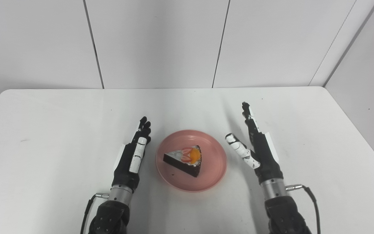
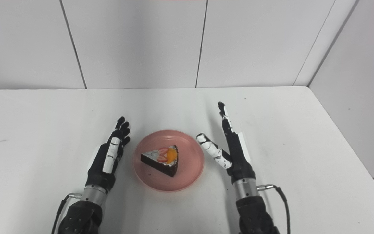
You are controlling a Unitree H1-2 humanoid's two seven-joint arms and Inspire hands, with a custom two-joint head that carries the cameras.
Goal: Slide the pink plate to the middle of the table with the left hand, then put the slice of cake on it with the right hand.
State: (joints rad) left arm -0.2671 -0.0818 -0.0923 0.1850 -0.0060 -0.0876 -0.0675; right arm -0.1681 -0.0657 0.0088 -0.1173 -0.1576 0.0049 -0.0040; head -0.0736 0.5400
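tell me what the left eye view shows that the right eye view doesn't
Only the left eye view: a strip of grey side wall at its far left edge, beside the table's back left corner. Only the right eye view: more of the right side wall, and a panel seam in it beyond the table's right edge. Both: the pink plate mid-table with the slice of cake on it, the left hand and right hand open, flanking it and touching neither.

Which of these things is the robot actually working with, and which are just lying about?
Part of the job:
- pink plate, near the table's middle
- slice of cake, lying on the plate
- left hand, open, beside the plate
- right hand, open, on the other side

Just there:
- white table; nothing else lies on it
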